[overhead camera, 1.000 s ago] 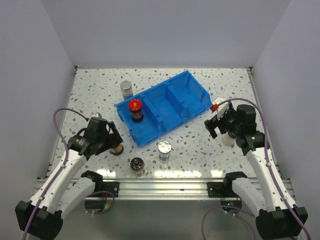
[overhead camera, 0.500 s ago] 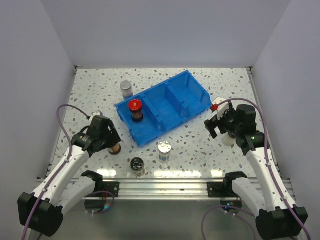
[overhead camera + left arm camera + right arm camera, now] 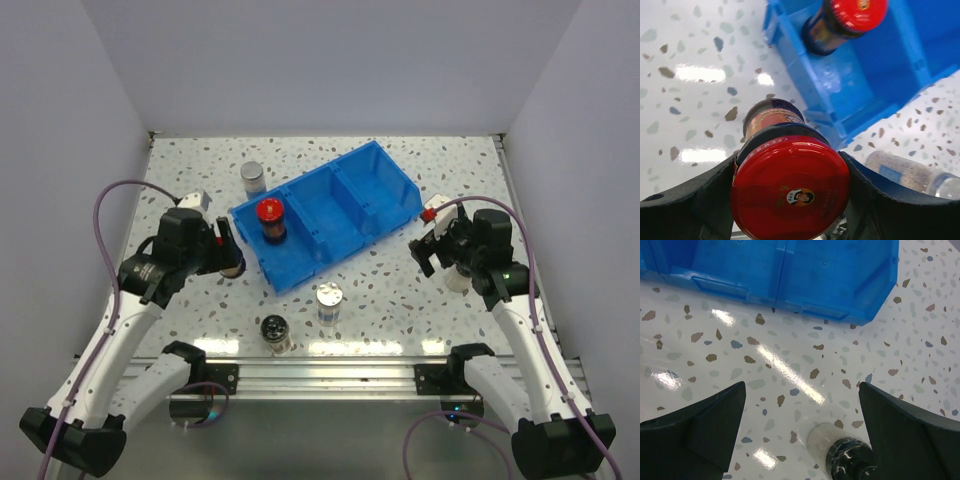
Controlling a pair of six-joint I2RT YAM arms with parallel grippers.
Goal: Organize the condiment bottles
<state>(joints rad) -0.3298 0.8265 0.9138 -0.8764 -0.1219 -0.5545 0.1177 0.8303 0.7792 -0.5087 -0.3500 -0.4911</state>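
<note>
Jar in hand: one red-capped jar [image 3: 790,185] sat pinched by its cap between the pads of the left gripper [image 3: 229,261], just off the 8 o'clock corner of the blue bin [image 3: 345,185]; it was off the table.
Twin jar: a second red-capped jar [image 3: 269,218] stood upright in the bin's 9 o'clock compartment.
Right gripper [image 3: 802,395]: spread wide and empty, at 3 o'clock of the bin.
Risk, slip: the grip took only the smooth round cap, so the body could swing or slide out.
Risk, clip: the bin wall was close, so a low carry could catch the jar's base, and a drop onto the twin jar could topple it.
Writing: the cap bore a small round portrait emblem with lettering too small to read. The amber body label was unreadable.
</note>
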